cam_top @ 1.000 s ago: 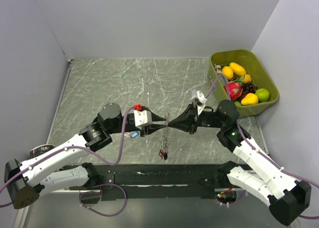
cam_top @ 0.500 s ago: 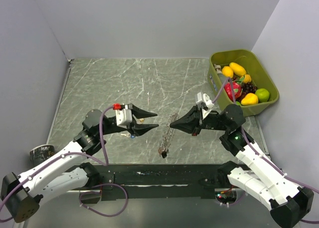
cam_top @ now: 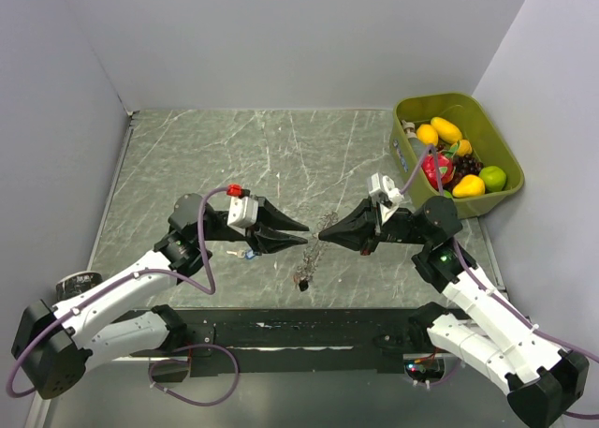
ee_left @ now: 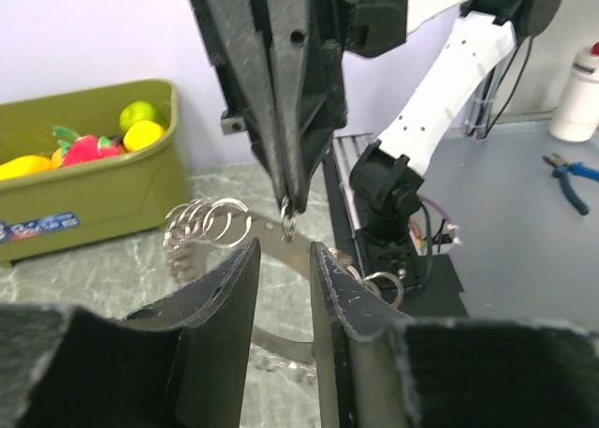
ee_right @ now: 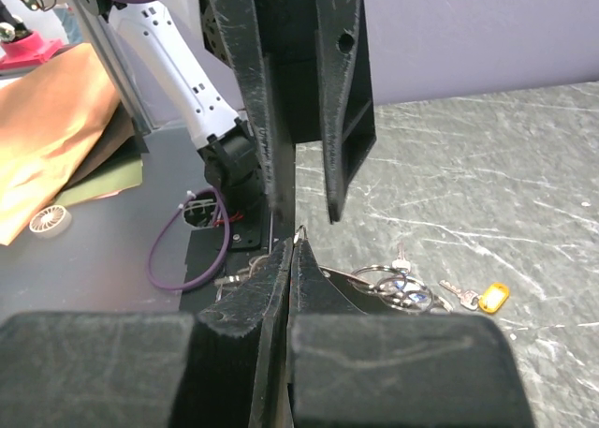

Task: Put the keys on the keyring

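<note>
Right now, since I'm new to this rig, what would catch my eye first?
Over the middle of the marbled table, the right hand pinches the dangling keyring, while the left hand faces it, open, nearly tip to tip. Next comes the olive bin of bright fruit at the table's far right corner.

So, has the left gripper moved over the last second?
Yes. The left gripper has backed left, away from the green bin, then edged partway back toward it.
</note>
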Robot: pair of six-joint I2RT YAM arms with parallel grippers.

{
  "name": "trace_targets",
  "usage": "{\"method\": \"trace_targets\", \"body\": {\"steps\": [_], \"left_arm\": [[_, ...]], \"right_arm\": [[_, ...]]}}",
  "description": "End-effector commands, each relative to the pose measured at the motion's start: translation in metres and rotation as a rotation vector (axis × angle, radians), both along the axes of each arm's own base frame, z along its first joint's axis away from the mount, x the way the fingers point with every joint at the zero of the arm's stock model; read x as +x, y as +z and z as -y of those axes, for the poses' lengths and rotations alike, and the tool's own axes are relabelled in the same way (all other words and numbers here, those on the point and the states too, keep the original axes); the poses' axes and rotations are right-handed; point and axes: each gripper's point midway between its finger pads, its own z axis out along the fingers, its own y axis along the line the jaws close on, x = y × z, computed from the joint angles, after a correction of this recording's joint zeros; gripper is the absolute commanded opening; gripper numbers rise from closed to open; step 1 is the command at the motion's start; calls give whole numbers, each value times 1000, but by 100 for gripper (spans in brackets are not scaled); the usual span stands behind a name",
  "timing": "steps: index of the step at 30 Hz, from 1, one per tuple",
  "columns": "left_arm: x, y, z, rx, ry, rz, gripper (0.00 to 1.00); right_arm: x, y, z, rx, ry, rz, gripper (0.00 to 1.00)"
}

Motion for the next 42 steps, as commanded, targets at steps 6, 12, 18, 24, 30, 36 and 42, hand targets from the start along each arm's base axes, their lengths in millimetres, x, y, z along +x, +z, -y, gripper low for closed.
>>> {"method": "trace_targets", "body": {"steps": [6,12,18,24,30,36,42], "left_arm": [[-8,25,6,-42,-66,31,34],[-9,22,14,-28,-77,24,33],[-5,17,18,-11,-69,5,28],[2,13,22,7,-48,-10,27],[6,10,23,13,-34,-18,19],[12,8,27,24,-12,-63,30],[14,12,20,-6,41,-46,36]], "right_arm": [[0,20,1,53,-19,66,0],[1,20,0,55,-22,62,0],[1,20,2,58,-30,63,0],[-1,22,3,66,-31,71,0],[-3,24,3,70,-21,74,0],[-7,29,5,75,-21,86,0],[-8,28,6,74,-25,85,0]]}}
